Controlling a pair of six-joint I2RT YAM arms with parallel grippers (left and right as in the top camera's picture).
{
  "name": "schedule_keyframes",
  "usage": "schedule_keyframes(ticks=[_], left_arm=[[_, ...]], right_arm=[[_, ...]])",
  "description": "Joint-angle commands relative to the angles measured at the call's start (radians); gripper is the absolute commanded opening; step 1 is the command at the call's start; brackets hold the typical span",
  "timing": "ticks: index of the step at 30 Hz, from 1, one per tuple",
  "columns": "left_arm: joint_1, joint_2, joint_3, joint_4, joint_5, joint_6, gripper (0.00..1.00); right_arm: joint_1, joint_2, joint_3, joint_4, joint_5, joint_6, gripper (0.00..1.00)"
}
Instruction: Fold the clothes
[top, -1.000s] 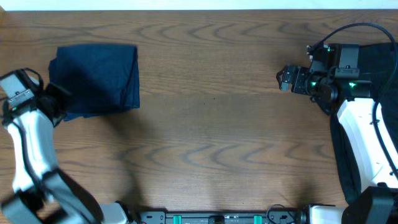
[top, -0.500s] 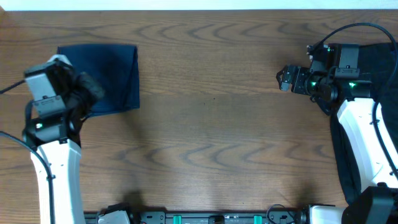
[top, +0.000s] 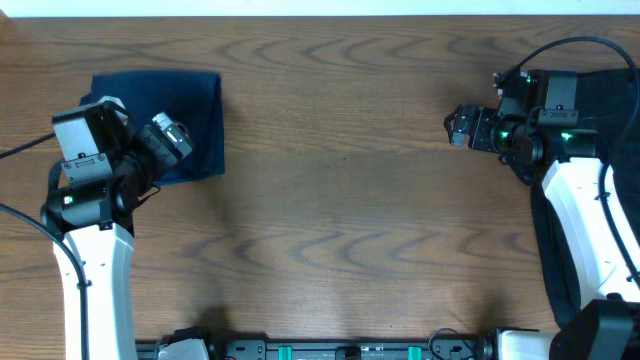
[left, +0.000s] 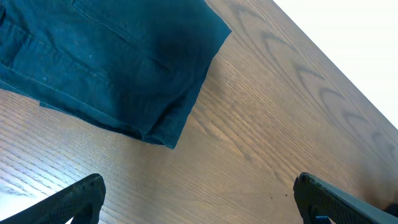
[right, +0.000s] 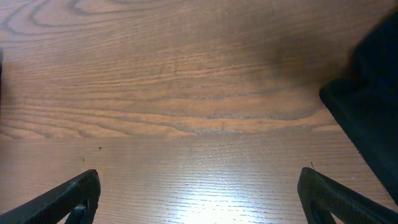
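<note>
**Folded navy garment lies at the far left of the bench, both arms empty-handed**

The navy garment (top: 180, 105) lies flat in the far left corner of the bench (top: 340, 210), folded into a compact, nearly square block. It is slightly longer across the bench than from front to back, so its long axis runs left to right, and its edges sit roughly parallel to the bench edges. In the left wrist view its stacked layers end in a squared corner that points toward the open wood, with seam lines running along the cloth.

The left fingers (top: 172, 134) are spread wide with nothing between them. From overhead they sit over the near right part of the navy block, angled toward the far right. The wrist view shows bare wood between the two tips and the cloth just ahead. The fingers do not touch the cloth.

The right fingers (top: 458, 126) are also spread wide and empty. They point left over bare wood, well apart from the navy block. A black garment (top: 618, 95) lies heaped at the right edge of the bench, partly under the right arm, and its dark edge shows at the right of the right wrist view.
</note>
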Motion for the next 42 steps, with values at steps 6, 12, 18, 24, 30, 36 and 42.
schedule_keyframes(ticks=[6, 12, 18, 24, 30, 36, 42], left_arm=[[-0.004, 0.002, 0.002, -0.011, -0.002, 0.010, 0.98], [-0.004, 0.002, 0.002, -0.011, -0.002, 0.010, 0.98], [-0.004, 0.002, 0.002, -0.011, -0.002, 0.010, 0.98], [-0.004, 0.002, 0.002, -0.011, -0.002, 0.010, 0.98], [-0.004, 0.002, 0.002, -0.011, -0.002, 0.010, 0.98], [-0.004, 0.002, 0.002, -0.011, -0.002, 0.010, 0.98], [-0.004, 0.002, 0.002, -0.011, -0.002, 0.010, 0.98]], right_arm=[[-0.007, 0.001, -0.002, -0.003, 0.003, 0.003, 0.99], [-0.007, 0.006, -0.002, -0.003, 0.004, 0.003, 0.99], [-0.001, -0.058, -0.002, -0.004, 0.003, 0.003, 0.99], [-0.001, -0.249, -0.002, -0.004, 0.003, 0.003, 0.99], [0.024, -0.501, -0.002, -0.004, 0.003, 0.003, 0.99], [0.136, -0.748, -0.003, -0.005, 0.008, -0.001, 0.99], [0.165, -0.955, -0.005, -0.020, 0.014, -0.008, 0.99]])
